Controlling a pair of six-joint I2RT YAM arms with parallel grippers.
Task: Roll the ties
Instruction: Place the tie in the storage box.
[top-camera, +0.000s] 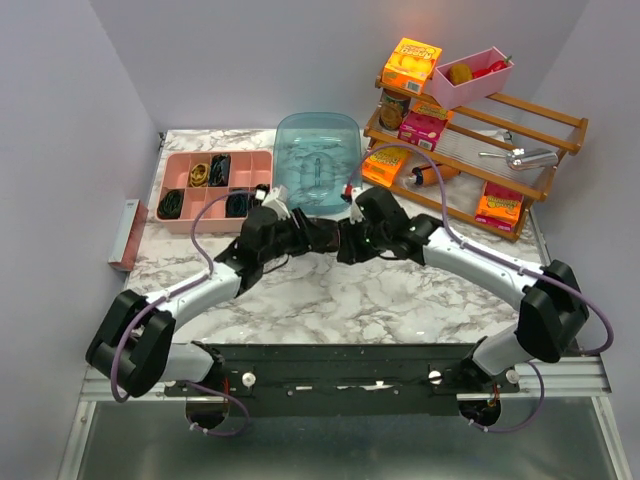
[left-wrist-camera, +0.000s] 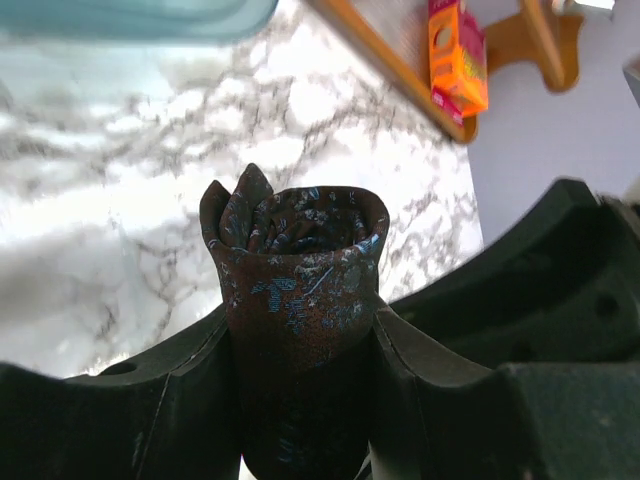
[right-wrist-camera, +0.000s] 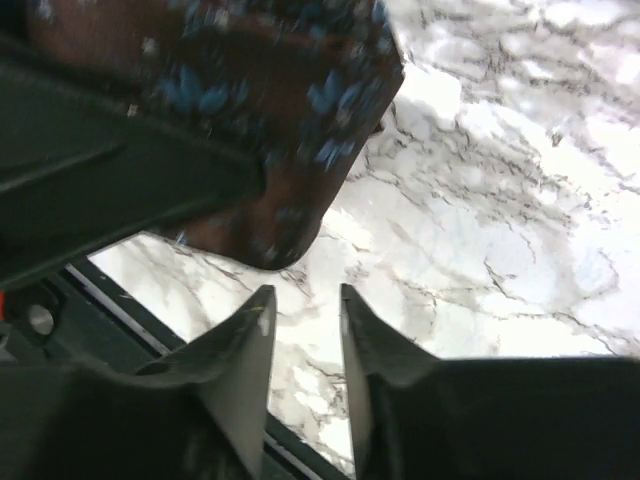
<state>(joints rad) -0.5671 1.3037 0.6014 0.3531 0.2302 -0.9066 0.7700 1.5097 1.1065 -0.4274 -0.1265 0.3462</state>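
Note:
A dark brown tie with a faint blue pattern, rolled into a coil (left-wrist-camera: 300, 270), stands upright between my left gripper's (left-wrist-camera: 303, 322) jaws, which are shut on it. In the top view both grippers meet above the middle of the marble table, the left gripper (top-camera: 316, 238) facing the right gripper (top-camera: 348, 243). In the right wrist view the same coil (right-wrist-camera: 290, 110) hangs at upper left, held by the left finger (right-wrist-camera: 100, 185). My right gripper (right-wrist-camera: 305, 300) is just below it, slightly open and empty, not touching the coil.
A pink compartment tray (top-camera: 180, 163) with several dark rolled coils sits at the back left. A blue translucent container (top-camera: 318, 160) stands behind the grippers. A wooden rack (top-camera: 540, 125) with juice boxes and a pink bin (top-camera: 470, 78) fills the back right.

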